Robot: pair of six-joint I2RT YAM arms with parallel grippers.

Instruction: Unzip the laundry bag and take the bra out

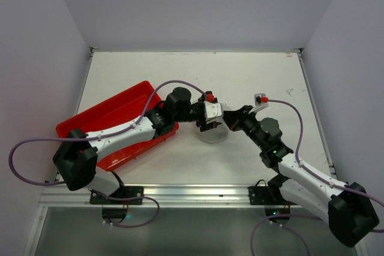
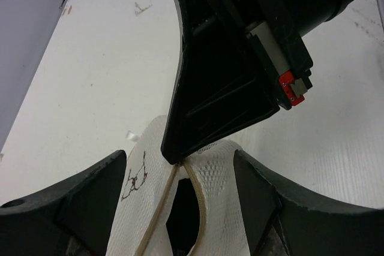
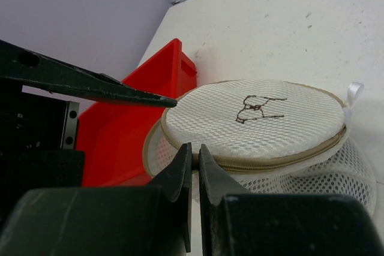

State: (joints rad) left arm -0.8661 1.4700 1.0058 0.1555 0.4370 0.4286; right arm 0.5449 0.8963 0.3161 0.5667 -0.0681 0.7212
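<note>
White mesh, small, round, drum-shaped: the laundry bag sat mid-way across the white table, just right of the red rectangular plastic tray. The right gripper had its fingers pressed together right at the tan zipper rim. Couldn't tell whether the pull tab was actually between them. The left gripper stood wide apart, one finger either side of the bag, holding nothing. The left wrist view showed a dark gap where the flap lid stood off the bag's wall, so I judged the zip partly run. The bra wasn't clearly visible. It was probably inside, possibly that dark patch.

To do this step well, the left needed to close gently on the bag's wall and pin it, low enough to stay off the zip track. The right should then have dragged along the rim's curve, not in a straight line — otherwise the soft bag would likely slide or crumple and the zip would stall.
</note>
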